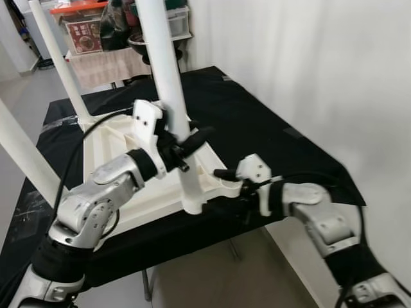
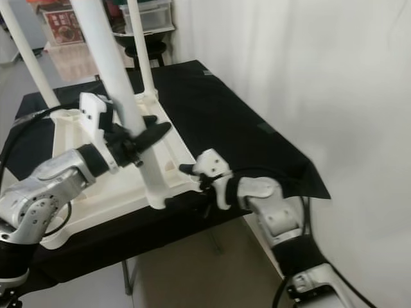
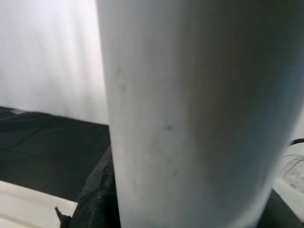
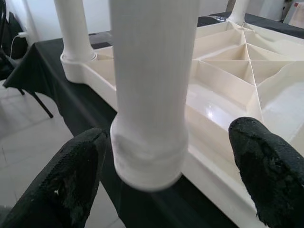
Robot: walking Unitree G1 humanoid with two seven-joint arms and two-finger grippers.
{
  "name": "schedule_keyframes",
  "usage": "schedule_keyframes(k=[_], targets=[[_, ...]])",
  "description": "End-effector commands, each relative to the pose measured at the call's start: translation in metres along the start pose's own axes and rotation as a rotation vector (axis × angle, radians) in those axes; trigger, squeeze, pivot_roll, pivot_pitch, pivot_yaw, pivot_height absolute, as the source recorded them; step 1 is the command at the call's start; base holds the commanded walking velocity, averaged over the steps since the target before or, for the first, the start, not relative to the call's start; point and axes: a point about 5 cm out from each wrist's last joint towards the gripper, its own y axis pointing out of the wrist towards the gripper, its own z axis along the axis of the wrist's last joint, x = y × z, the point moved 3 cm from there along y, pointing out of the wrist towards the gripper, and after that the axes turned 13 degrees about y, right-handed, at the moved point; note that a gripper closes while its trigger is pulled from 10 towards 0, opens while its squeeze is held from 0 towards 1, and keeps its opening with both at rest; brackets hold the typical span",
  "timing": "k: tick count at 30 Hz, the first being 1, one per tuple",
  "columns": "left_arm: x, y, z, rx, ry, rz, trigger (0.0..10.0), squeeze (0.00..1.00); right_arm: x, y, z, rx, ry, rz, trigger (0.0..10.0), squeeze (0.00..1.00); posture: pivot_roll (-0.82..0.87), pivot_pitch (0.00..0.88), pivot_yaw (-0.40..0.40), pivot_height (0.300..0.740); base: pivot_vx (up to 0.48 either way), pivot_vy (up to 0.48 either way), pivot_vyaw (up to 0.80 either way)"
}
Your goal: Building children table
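Head view: upturned white table (image 1: 128, 186) on black-draped tabletop (image 1: 270, 138), four legs standing; left tool (image 1: 186, 146) clamped round near leg (image 1: 168, 83); right tool (image 1: 226, 181) at its base. Box label behind, unreadable. Right wrist view: fingers (image 4: 66, 175) wide, flanking the leg.

Bright, even daylight fills both eye views (white wall (image 1: 308, 64) washed out at 2 o'clock), while the left wrist close-up is blurred.
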Motion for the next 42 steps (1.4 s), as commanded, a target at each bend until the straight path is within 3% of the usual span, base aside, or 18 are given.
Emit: schedule_keyframes(k=[1, 2, 3, 4, 5, 11, 18, 19, 20, 30, 40, 41, 42], targets=[[0.006, 0.0, 0.004, 0.032, 0.01, -0.022, 0.0, 0.0, -0.002, 0.01, 0.005, -0.008, 0.001, 0.007, 10.0, 0.98, -0.06, 0.0, 0.066, 0.74, 0.0, 0.0, 0.0], [0.009, 0.0, 0.005, 0.046, 0.014, -0.029, 0.0, 0.0, -0.004, 0.021, 0.009, 0.001, 0.028, 0.001, 10.0, 0.25, -0.06, 0.0, 0.065, 0.74, 0.0, 0.0, 0.0], [0.009, 0.0, 0.005, 0.046, 0.014, -0.029, 0.0, 0.0, -0.004, 0.021, 0.009, 0.001, 0.028, 0.001, 10.0, 0.25, -0.06, 0.0, 0.065, 0.74, 0.0, 0.0, 0.0], [0.01, 0.0, 0.006, 0.055, 0.017, -0.031, 0.0, 0.0, -0.003, 0.03, 0.012, 0.014, 0.05, -0.02, 10.0, 0.03, -0.06, 0.0, 0.065, 0.74, 0.0, 0.0, 0.0], [0.012, 0.0, 0.006, 0.06, 0.023, -0.032, 0.0, 0.0, -0.002, 0.037, 0.015, 0.027, 0.082, -0.044, 10.0, 0.0, -0.05, 0.0, 0.06, 0.74, 0.0, 0.0, 0.0], [0.013, 0.001, 0.004, 0.077, 0.004, -0.027, 0.0, 0.0, 0.003, 0.059, 0.023, 0.07, 0.082, -0.157, 10.0, 0.0, -0.06, 0.0, 0.064, 0.74, 0.0, 0.0, 0.0], [0.013, 0.003, 0.007, 0.098, -0.005, -0.021, 0.0, 0.0, 0.0, 0.069, 0.025, 0.105, 0.074, -0.198, 10.0, 0.0, -0.06, 0.0, 0.061, 0.74, 0.0, 0.0, 0.0], [0.012, 0.004, 0.008, 0.108, -0.011, -0.015, 0.0, 0.0, -0.001, 0.072, 0.027, 0.132, 0.082, -0.204, 4.6, 0.0, -0.06, 0.0, 0.061, 0.74, 0.0, 0.0, 0.0], [0.011, 0.004, 0.01, 0.12, -0.018, -0.007, 0.0, 0.0, -0.003, 0.074, 0.031, 0.171, 0.081, -0.209, 0.0, 0.0, -0.05, 0.0, 0.06, 0.74, 0.0, 0.0, 0.0], [0.009, 0.003, 0.013, 0.148, -0.043, 0.003, 0.0, 0.0, -0.006, 0.077, 0.046, 0.312, 0.06, -0.221, 0.0, 0.0, -0.05, 0.0, 0.062, 0.74, 0.0, 0.0, 0.0], [0.008, 0.004, 0.015, 0.179, -0.07, 0.029, 0.0, 0.0, -0.006, 0.079, 0.05, 0.337, 0.061, -0.227, 0.0, 0.0, -0.05, 0.0, 0.063, 0.74, 0.0, 0.0, 0.0], [0.006, 0.004, 0.016, 0.2, -0.088, 0.054, 8.0, 0.0, -0.005, 0.079, 0.049, 0.337, 0.061, -0.23, 0.0, 0.0, -0.05, 0.0, 0.059, 0.74, 0.0, 0.0, 0.0], [0.002, 0.003, 0.017, 0.219, -0.111, 0.08, 10.0, 1.0, -0.003, 0.078, 0.049, 0.343, 0.068, -0.24, 0.0, 0.0, -0.05, 0.0, 0.058, 0.74, 0.0, 0.0, 0.0]])
